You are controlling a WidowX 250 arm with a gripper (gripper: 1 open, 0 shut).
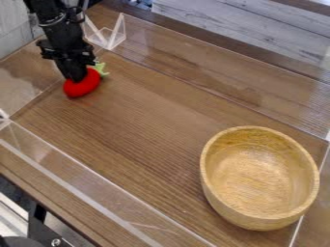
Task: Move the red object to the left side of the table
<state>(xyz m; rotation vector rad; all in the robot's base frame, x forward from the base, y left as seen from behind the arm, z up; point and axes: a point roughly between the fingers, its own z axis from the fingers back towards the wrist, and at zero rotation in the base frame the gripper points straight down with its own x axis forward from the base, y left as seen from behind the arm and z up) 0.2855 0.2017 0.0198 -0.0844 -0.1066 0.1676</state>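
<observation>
The red object [83, 85] is a small bright-red toy fruit with a light green tuft on its upper right side. It rests on the brown wood-grain table [154, 125] near the far left corner. My black gripper [75, 73] points straight down onto the fruit's top and is shut on it. The fingertips hide part of the fruit's upper side.
A large tan wooden bowl [261, 176] stands at the near right of the table. Low clear acrylic walls [77, 178] border the tabletop, with one close behind the gripper at the left corner.
</observation>
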